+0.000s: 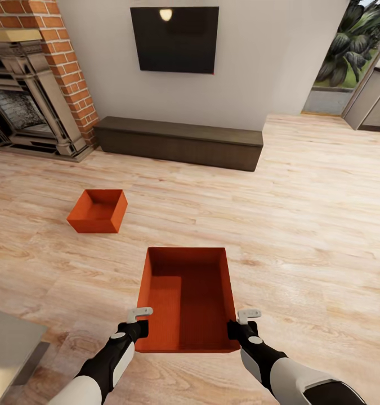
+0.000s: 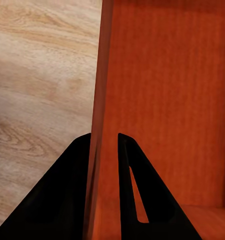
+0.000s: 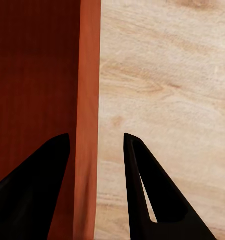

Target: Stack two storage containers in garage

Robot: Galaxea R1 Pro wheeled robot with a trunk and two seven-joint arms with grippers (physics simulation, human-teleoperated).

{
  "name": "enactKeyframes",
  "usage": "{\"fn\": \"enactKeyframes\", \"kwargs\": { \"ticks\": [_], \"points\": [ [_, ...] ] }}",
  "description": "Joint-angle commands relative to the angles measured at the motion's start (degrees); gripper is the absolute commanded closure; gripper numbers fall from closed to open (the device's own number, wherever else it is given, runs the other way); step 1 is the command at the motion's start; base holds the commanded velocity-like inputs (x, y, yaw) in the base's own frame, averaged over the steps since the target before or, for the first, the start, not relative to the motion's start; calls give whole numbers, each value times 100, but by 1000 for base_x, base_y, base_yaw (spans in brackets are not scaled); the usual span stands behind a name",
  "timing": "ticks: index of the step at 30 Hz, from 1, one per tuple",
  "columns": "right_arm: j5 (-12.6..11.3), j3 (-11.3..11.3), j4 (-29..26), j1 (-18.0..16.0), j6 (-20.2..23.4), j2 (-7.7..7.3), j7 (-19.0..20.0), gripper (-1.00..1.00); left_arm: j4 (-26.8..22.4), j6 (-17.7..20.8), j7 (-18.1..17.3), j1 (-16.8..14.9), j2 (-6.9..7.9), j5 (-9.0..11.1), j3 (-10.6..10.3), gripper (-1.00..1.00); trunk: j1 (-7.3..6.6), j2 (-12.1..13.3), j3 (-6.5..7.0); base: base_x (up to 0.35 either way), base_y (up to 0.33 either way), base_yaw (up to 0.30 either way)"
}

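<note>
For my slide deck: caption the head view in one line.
Both grippers, left and right, straddle the near storage container's side walls; the second container sits on the wood floor.

Light wood plank floor (image 1: pixel 302 225) all around me here. Sitting right on it: a small orange-red bin (image 1: pixel 98 211) off to my left (well apart from everything else), a long dark low bench (image 1: pixel 178 142) against the white wall, and the brick fireplace (image 1: pixel 38 84) in the corner.
</note>
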Motion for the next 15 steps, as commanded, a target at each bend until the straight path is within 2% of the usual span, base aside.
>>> {"fn": "enactKeyframes", "kwargs": {
  "ticks": [1,15],
  "points": [
    [6,-157,-19,-6,-22,36,-11,100,4,38,47,3,-8,-14,77,100,-21,37,22,0,0,0],
    [6,-155,-19,-6,-14,28,-3,100,5,38,46,3,-11,-14,84,100,-329,599,397,0,0,0]
  ]
}}
